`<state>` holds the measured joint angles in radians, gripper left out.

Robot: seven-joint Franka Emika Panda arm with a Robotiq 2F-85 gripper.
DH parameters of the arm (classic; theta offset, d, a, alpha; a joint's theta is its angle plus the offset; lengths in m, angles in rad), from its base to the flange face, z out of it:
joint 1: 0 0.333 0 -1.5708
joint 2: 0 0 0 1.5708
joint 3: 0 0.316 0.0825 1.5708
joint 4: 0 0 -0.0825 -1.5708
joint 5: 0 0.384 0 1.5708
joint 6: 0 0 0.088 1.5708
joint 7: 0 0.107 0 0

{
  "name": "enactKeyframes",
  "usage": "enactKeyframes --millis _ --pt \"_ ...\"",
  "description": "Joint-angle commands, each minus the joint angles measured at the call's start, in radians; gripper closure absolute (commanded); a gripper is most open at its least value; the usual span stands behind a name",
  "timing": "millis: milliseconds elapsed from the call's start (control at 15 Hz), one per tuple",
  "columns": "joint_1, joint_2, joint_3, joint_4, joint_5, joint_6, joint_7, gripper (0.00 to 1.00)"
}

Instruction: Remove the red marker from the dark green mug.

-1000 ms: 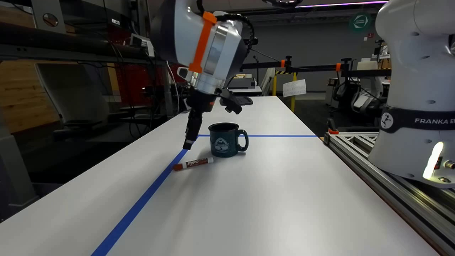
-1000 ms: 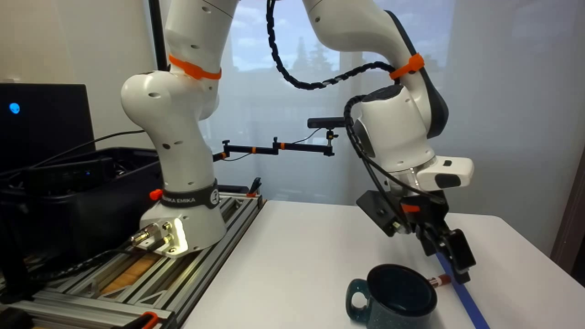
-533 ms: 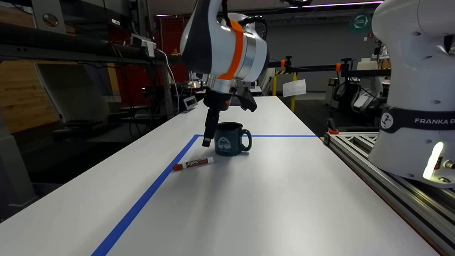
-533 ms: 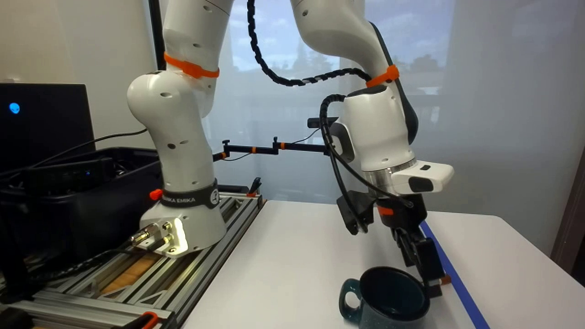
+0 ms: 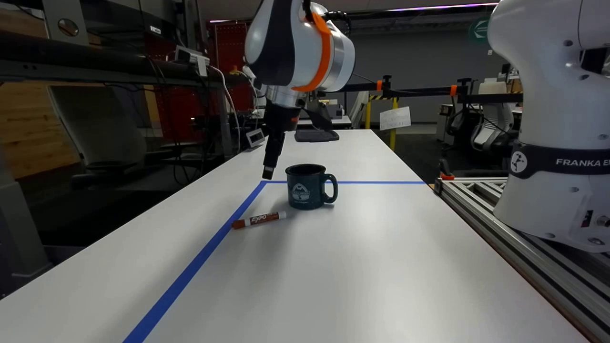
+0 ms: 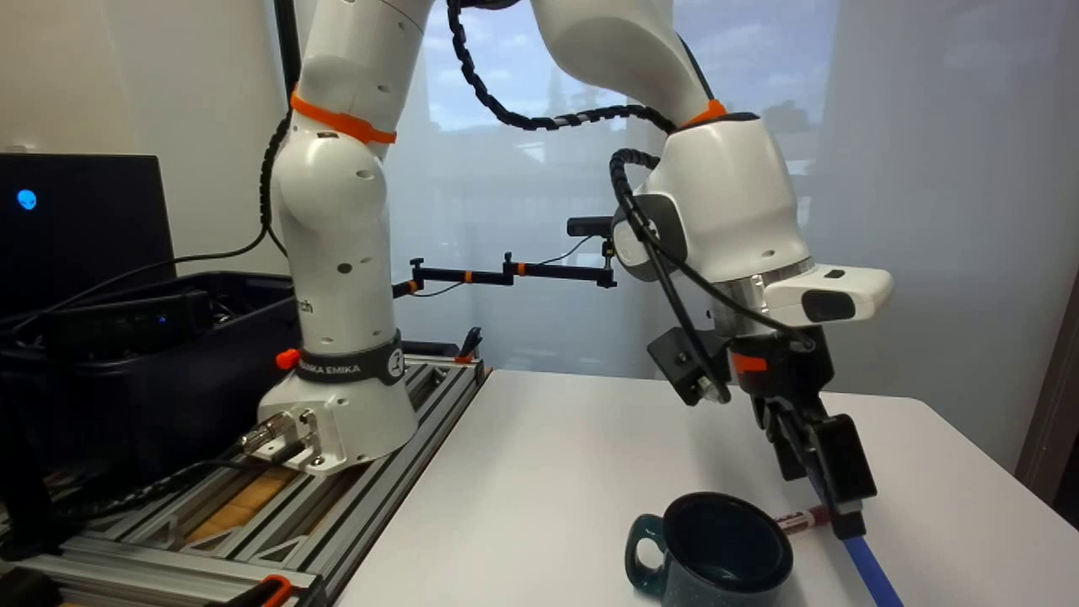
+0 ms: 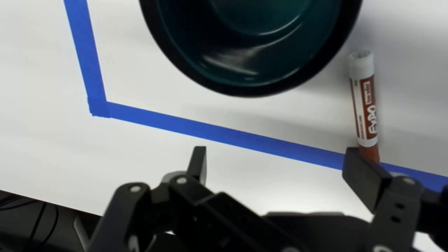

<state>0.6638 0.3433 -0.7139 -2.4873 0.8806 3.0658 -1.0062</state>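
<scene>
Gripper (image 7: pixel 278 162) fingers spread, 2 tips well apart and raised off the table (image 5: pixel 357 276). Red marker (image 7: pixel 364 105) lies flat on the table, lower than the tips; in the wrist view 1 tip overlaps its red end. Blue tape (image 7: pixel 224 133) runs just ahead of the tips there, meeting that end. Dark green mug (image 5: pixel 305 195) upright ahead of the finger gap, marker outside, just beside it. Handle points away from the fingers in both exterior views.
</scene>
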Motion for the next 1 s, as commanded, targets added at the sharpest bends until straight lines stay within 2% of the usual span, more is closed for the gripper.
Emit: enactKeyframes --millis 0,200,600,800,867,933 --pt "0.211 0.009 -0.247 0.041 -0.189 -0.153 0.196 0.00" --pt "0.355 0.005 -0.410 0.092 -0.325 -0.300 0.325 0.00" --pt "0.594 -0.003 -0.647 0.158 -0.485 -0.551 0.506 0.00" --pt "0.679 -0.023 -0.724 0.157 -0.495 -0.589 0.519 0.00" --pt "0.625 0.000 -0.668 0.155 -0.463 -0.554 0.493 0.00" --pt "0.647 0.000 -0.687 0.155 -0.463 -0.561 0.494 0.00"
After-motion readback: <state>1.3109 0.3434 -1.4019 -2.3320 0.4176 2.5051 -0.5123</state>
